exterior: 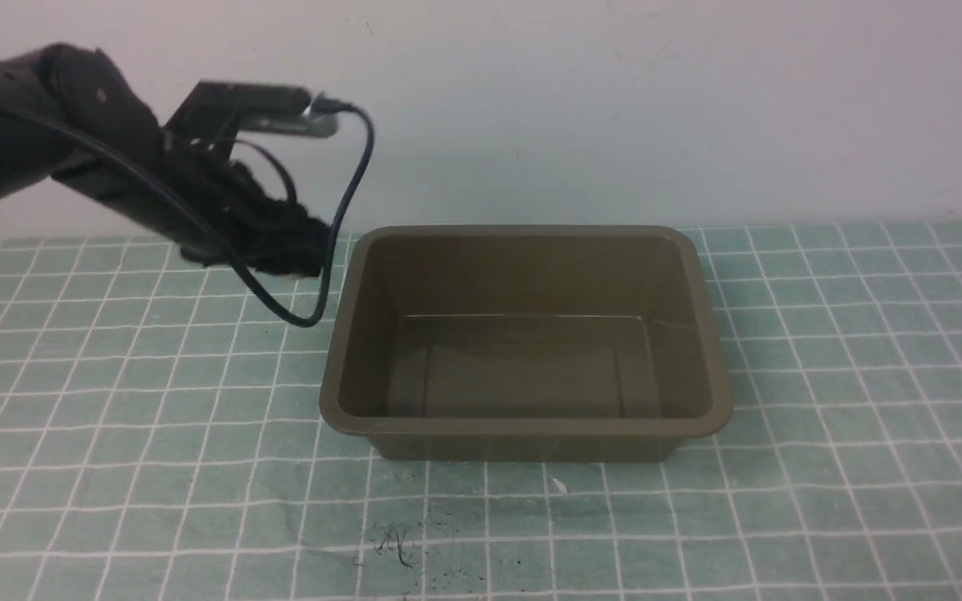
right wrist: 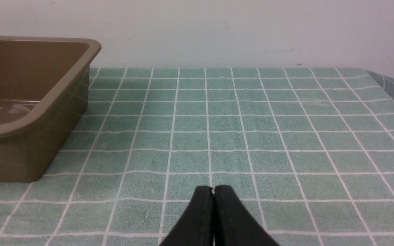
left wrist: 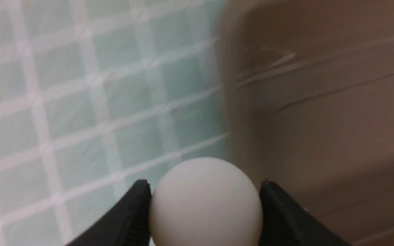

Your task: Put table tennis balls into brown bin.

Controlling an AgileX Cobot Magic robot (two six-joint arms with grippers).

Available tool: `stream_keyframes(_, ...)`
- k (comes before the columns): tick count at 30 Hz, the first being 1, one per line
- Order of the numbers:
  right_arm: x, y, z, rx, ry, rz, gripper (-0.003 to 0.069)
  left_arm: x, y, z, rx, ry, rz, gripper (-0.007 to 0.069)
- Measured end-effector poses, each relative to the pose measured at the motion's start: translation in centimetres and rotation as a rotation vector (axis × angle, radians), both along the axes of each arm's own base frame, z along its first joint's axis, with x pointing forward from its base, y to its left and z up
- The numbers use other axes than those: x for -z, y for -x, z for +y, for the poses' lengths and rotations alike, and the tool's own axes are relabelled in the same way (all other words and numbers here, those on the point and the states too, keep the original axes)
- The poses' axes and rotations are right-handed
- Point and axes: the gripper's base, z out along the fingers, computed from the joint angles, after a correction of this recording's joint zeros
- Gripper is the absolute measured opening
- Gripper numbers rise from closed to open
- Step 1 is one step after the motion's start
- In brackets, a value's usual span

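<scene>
The brown bin point(exterior: 347, 334) sits mid-table, its glossy inside bare. My left gripper point(exterior: 301, 250) hovers just beyond the bin's far left corner, above the cloth. In the left wrist view the gripper point(left wrist: 205, 186) is shut on the white table tennis ball point(left wrist: 205, 201), pinched between both black fingers point(left wrist: 135, 212), with the bin's rim point(left wrist: 227, 78) right beside it. From the front the ball is hidden by the arm. My right gripper point(right wrist: 213, 188) is shut and empty, well above the cloth to the right of the bin point(right wrist: 46, 99); it is outside the front view.
A green checked cloth point(exterior: 848, 376) covers the table up to a pale wall point(exterior: 615, 100). A black cable point(exterior: 339, 217) loops down from the left wrist near the bin's left rim. Dark scribble marks point(exterior: 397, 542) lie on the cloth in front of the bin.
</scene>
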Motion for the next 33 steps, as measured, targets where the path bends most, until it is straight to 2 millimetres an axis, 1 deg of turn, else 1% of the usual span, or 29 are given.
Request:
stream_keyframes(1,0.0,0.0,0.0,0.000,0.000,0.000,-0.0013,0.0,0.0,-0.3,0.008,0.000,-0.005,0.0346)
stream_keyframes(2,0.0,0.0,0.0,0.000,0.000,0.000,-0.0013,-0.3,0.2,-1.5,0.052,-0.001,-0.029,0.0346)
stream_keyframes(3,0.0,0.0,0.0,0.000,0.000,0.000,-0.0013,0.4,0.5,-3.8,0.113,-0.003,-0.033,0.0346)
stream_keyframes(4,0.0,0.0,0.0,0.000,0.000,0.000,-0.0013,0.8,0.6,-4.6,0.132,-0.003,-0.026,0.0349)
stream_keyframes(5,0.0,0.0,0.0,0.000,0.000,0.000,-0.0013,1.8,0.6,-5.6,0.157,-0.009,-0.003,0.0370)
stream_keyframes(6,0.0,0.0,0.0,0.000,0.000,0.000,-0.0013,2.3,0.6,-6.5,0.180,-0.013,0.015,0.0394)
stream_keyframes(7,0.0,0.0,0.0,0.000,0.000,0.000,-0.0013,2.6,0.6,-6.7,0.184,-0.016,0.023,0.0411)
stream_keyframes(8,0.0,0.0,0.0,0.000,0.000,0.000,-0.0013,3.2,0.5,-7.5,0.212,-0.025,0.050,0.0489)
stream_keyframes(9,0.0,0.0,0.0,0.000,0.000,0.000,-0.0013,3.0,0.5,-7.8,0.219,-0.028,0.060,0.0524)
stream_keyframes(11,0.0,0.0,0.0,0.000,0.000,0.000,-0.0013,1.9,0.5,-8.0,0.210,-0.017,0.084,0.0568)
stream_keyframes(12,0.0,0.0,0.0,0.000,0.000,0.000,-0.0013,1.1,0.6,-7.9,0.196,-0.010,0.090,0.0567)
stream_keyframes(13,0.0,0.0,0.0,0.000,0.000,0.000,-0.0013,-0.8,1.1,-7.5,0.172,-0.011,0.097,0.0528)
stream_keyframes(15,0.0,0.0,0.0,0.000,0.000,0.000,-0.0013,-3.1,2.2,-6.6,0.139,-0.034,0.090,0.0410)
stream_keyframes(16,0.0,0.0,0.0,0.000,0.000,0.000,-0.0013,-4.8,3.5,-5.8,0.112,-0.059,0.081,0.0254)
stream_keyframes(17,0.0,0.0,0.0,0.000,0.000,0.000,-0.0013,-5.2,3.7,-5.6,0.107,-0.061,0.074,0.0254)
stream_keyframes(18,0.0,0.0,0.0,0.000,0.000,0.000,-0.0013,-7.5,6.2,-4.3,0.078,-0.081,0.023,0.0099)
stream_keyframes(19,0.0,0.0,0.0,0.000,0.000,0.000,-0.0013,-7.8,7.1,-3.8,0.067,-0.090,0.007,0.0070)
stream_keyframes(20,0.0,0.0,0.0,0.000,0.000,0.000,-0.0013,-9.1,9.4,-2.8,0.053,-0.083,-0.054,0.0029)
stream_keyframes(21,0.0,0.0,0.0,0.000,0.000,0.000,-0.0013,-9.3,9.7,-2.7,0.050,-0.080,-0.071,0.0024)
stream_keyframes(23,0.0,0.0,0.0,0.000,0.000,0.000,-0.0013,-9.7,14.0,-1.0,0.031,-0.022,-0.187,-0.0002)
stream_keyframes(24,0.0,0.0,0.0,0.000,0.000,0.000,-0.0013,-9.1,14.7,-0.8,0.026,-0.008,-0.209,-0.0004)
stream_keyframes(25,0.0,0.0,0.0,0.000,0.000,0.000,-0.0013,-9.4,15.0,-0.7,0.026,-0.003,-0.219,-0.0005)
stream_keyframes(26,0.0,0.0,0.0,0.000,0.000,0.000,-0.0013,-8.7,16.4,0.0,0.013,0.025,-0.285,-0.0005)
stream_keyframes(29,0.0,0.0,0.0,0.000,0.000,0.000,-0.0013,-6.4,18.5,1.0,-0.006,0.052,-0.358,-0.0005)
stream_keyframes(30,0.0,0.0,0.0,0.000,0.000,0.000,-0.0013,-5.7,19.1,1.3,-0.011,0.059,-0.378,-0.0005)
stream_keyframes(31,0.0,0.0,0.0,0.000,0.000,0.000,-0.0013,-5.7,19.1,1.3,-0.011,0.059,-0.378,-0.0005)
stream_keyframes(32,0.0,0.0,0.0,0.000,0.000,0.000,-0.0013,-4.9,19.7,1.6,-0.015,0.063,-0.389,-0.0005)
stream_keyframes(33,0.0,0.0,0.0,0.000,0.000,0.000,-0.0013,-4.6,20.0,1.7,-0.015,0.063,-0.391,-0.0005)
